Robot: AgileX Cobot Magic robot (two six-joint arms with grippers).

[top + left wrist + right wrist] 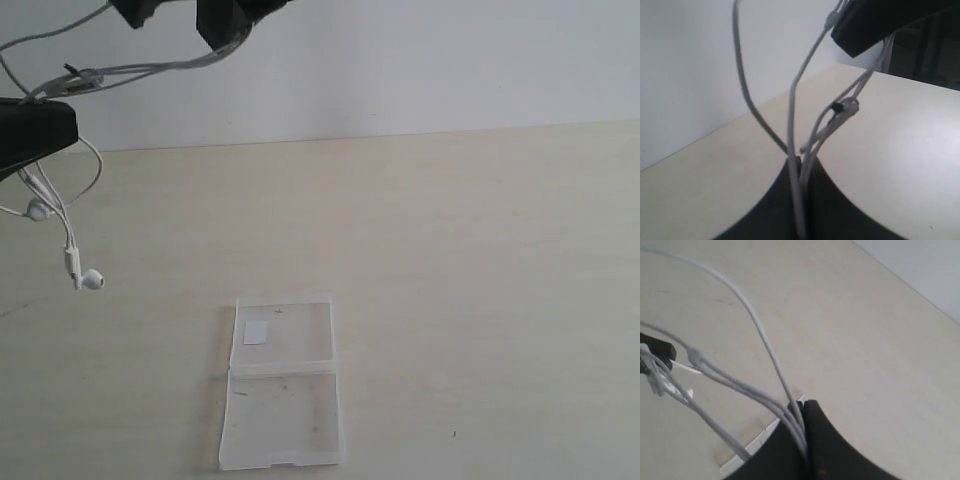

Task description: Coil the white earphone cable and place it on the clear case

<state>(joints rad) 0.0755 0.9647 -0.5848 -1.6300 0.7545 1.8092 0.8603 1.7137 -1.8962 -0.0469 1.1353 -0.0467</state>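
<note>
The white earphone cable (150, 68) hangs in the air, stretched in several strands between my two grippers. My left gripper (68, 126) at the far left is shut on the strands (792, 100), which run out from between its closed jaws (800, 167). Two earbuds (92, 280) dangle below it on thin wires. Up at the top, my right gripper (218, 38) is also shut on the cable (760, 330), pinched at its jaw tips (802, 407). The clear case (282, 395) lies open and flat on the table, low in the middle, with a white sticker (256, 332) on its far half. Both grippers are well above it, the left one also to its left.
A pale wooden table (480, 280) spreads to the right and front of the case. A white wall (450, 60) stands behind the table's far edge. An edge of the case (747, 442) shows beneath my right gripper.
</note>
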